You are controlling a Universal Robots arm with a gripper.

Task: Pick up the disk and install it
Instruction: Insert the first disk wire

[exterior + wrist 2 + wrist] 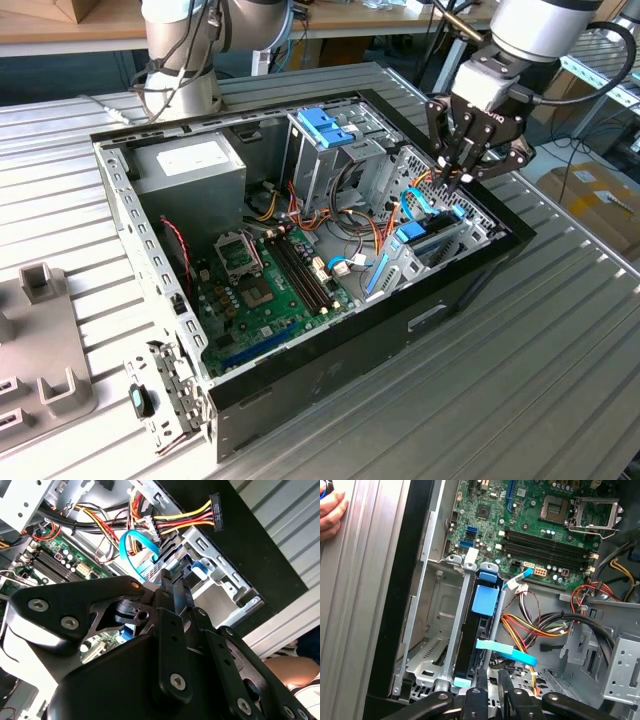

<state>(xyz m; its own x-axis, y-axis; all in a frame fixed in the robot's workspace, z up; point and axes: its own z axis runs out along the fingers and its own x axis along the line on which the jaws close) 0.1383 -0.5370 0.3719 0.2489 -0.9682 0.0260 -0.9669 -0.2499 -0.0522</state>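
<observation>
One open computer case (pixel 330 385) is seen lying on a ribbed metal table (pixel 560 350), its green motherboard (pixel 265 295) exposed. The gripper (pixel 458 172) is held over the drive bay at the case's end toward the exterior view's right, fingertips pointed down. In the first wrist view the gripper (pixel 492 677) is seen with its fingers (pixel 506 685) drawn close together, a narrow slit left between them; nothing is pinched.

The disk (pixel 479 635) is seated on edge in the metal bay (pixel 432 630), slid between the rails, a blue plastic tab (pixel 485 599) showing at its upper edge (the label face is not visible). The disk (pixel 432 240) is also made out in the exterior view, directly below the fingertips. A light-blue flat cable (pixel 506 651) is draped across the bay just beside the fingertips. A bundle of yellow, red and black wires (pixel 525 627) is noted beside it.

A person's hand (pixel 331 511) is rested on the table, well apart from the bay.
</observation>
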